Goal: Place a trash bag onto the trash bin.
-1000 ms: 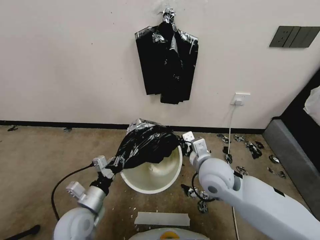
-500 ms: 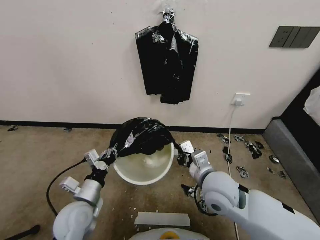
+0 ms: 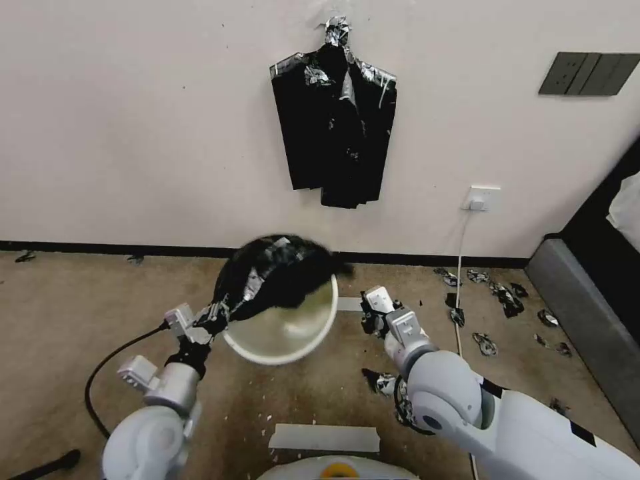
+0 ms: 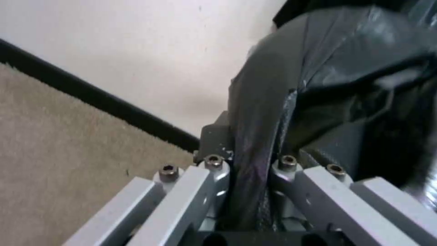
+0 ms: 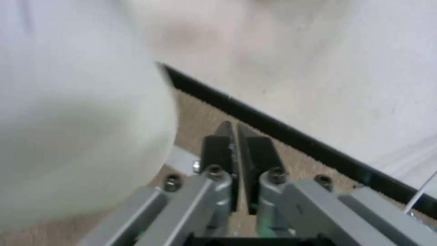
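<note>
Room: beige carpet floor (image 3: 80,313) under my arms, white wall (image 3: 133,133) ahead.
Left gripper (image 3: 215,313): I see it clenched on the trash bag's (image 3: 277,273) edge.
Trash bag: draped over the far rim of the tilted trash bin (image 3: 293,333), just beyond that gripper.
Right gripper (image 3: 369,320): jaws slightly open, holding nothing, beside the bin, apart from it.
Bag bundle (image 3: 333,113): on the wall, well beyond both.
</note>
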Controlling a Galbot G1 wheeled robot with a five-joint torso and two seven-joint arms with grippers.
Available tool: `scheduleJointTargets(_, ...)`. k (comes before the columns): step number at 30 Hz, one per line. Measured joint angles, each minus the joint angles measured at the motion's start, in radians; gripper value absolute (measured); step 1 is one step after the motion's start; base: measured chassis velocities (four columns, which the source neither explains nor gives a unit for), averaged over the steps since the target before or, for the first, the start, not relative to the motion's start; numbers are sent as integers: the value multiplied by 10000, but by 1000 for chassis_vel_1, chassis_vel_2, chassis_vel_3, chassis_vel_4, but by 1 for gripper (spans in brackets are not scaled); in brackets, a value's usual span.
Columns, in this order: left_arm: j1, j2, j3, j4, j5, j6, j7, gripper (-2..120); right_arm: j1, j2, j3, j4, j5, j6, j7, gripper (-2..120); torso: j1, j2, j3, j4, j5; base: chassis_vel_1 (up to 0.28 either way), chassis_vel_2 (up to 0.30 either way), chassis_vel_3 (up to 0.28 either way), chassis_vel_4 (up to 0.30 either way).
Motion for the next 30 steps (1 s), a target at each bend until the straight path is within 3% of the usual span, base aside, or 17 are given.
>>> scheduleJointTargets(7,89,67,-16,-25,189,13,22,7,-412,-60,828,657,-260,76,-91,37,0,0,0,-1,1,0,0,0,0)
scheduleJointTargets(10,224,282,-54,-85,266,19,274,7,-626,-79,1599,772,-1054,1423,-1060,51,0,0,0,-1,0,0,0,0,0)
scheduleJointTargets(11,224,282,-54,-85,266,19,274,7,-626,-79,1599,772,-1054,1423,-1060,51,0,0,0,-1,0,0,0,0,0)
scheduleJointTargets(14,309,576,-147,-88,342,29,680,7,-506,-363,2454,629,-2156,3086,-3810,65,0,-1,0,-1,2,0,0,0,0)
scheduleJointTargets(15,309,576,-147,-88,342,29,680,7,-506,-363,2454,629,-2156,3086,-3810,65,0,-1,0,-1,2,0,0,0,0)
scheduleJointTargets(17,350,804,-284,-112,351,63,1111,7,-102,-859,2748,428,-2638,3966,-6165,76,0,0,0,0,-1,0,0,0,0)
scheduleJointTargets(18,373,899,-353,-141,354,87,1304,7,107,-1080,2852,311,-2812,4114,-7287,81,0,0,0,0,1,0,0,0,0)
scheduleJointTargets(19,373,899,-353,-141,354,87,1304,7,107,-1080,2852,311,-2812,4114,-7287,81,0,0,0,0,1,0,0,0,0)
scheduleJointTargets(21,419,1040,-441,-170,363,123,1508,7,559,-1435,3024,69,-2931,4238,-9462,90,0,0,0,-1,0,0,0,0,0)
scheduleJointTargets(22,433,1078,-461,-176,363,130,1540,7,724,-1519,3032,-14,-2887,4304,-10076,93,0,0,0,0,0,0,0,0,0)
scheduleJointTargets(25,458,1098,-482,-198,363,133,1578,7,1046,-1636,2922,-140,-2412,4307,-10964,100,0,0,0,0,-1,0,0,0,0)
scheduleJointTargets(30,524,1044,-459,-215,396,132,1637,7,1568,-1654,1941,-490,-962,3869,-10808,100,0,0,0,0,0,0,0,0,0)
